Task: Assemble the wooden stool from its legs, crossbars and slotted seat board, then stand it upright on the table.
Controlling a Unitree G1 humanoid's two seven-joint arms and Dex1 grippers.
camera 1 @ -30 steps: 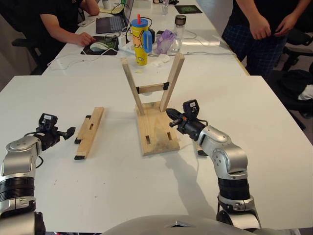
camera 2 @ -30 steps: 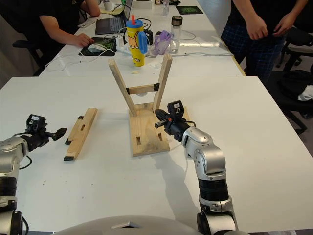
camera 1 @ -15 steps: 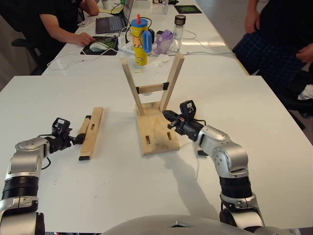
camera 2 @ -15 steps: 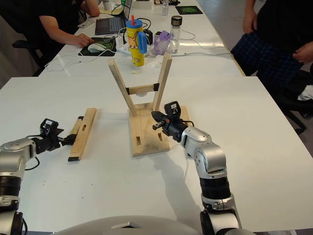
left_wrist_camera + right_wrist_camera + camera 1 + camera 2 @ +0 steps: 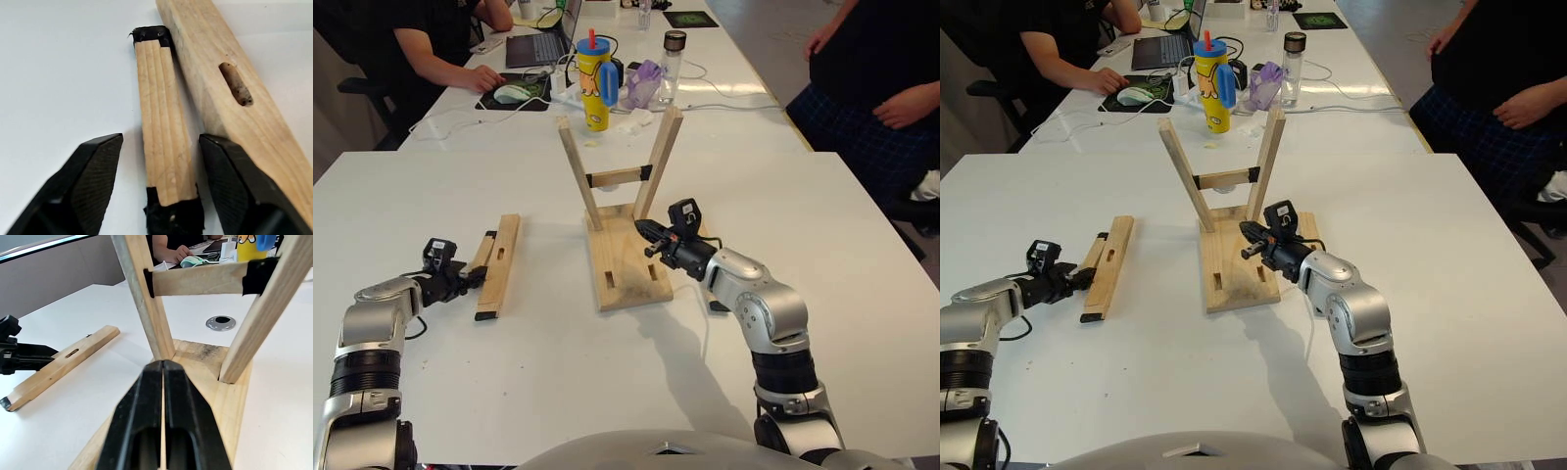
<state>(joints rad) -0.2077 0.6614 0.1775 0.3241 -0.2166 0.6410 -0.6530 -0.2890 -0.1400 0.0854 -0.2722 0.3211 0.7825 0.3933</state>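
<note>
The slotted seat board (image 5: 628,269) lies flat mid-table. Two legs (image 5: 578,171) (image 5: 660,162) stand up from its far end, joined by a crossbar (image 5: 619,177). My right gripper (image 5: 642,229) is shut and empty, low over the board near the base of the legs; the right wrist view shows its fingers (image 5: 146,431) pressed together. To the left, a loose leg (image 5: 499,262) lies flat with a short black-tipped crossbar (image 5: 161,127) beside it. My left gripper (image 5: 161,142) is open at table level, one finger on each side of that crossbar's near end.
A yellow cup with a blue lid (image 5: 593,83), a bottle (image 5: 671,64), a laptop and a mouse stand on the far table behind the stool parts. A round cable grommet (image 5: 221,323) sits in the tabletop beyond the board. White table stretches bare in front.
My left gripper has moved right to the loose parts and now straddles the short crossbar. My right gripper has crept slightly left and farther, toward the legs' base.
</note>
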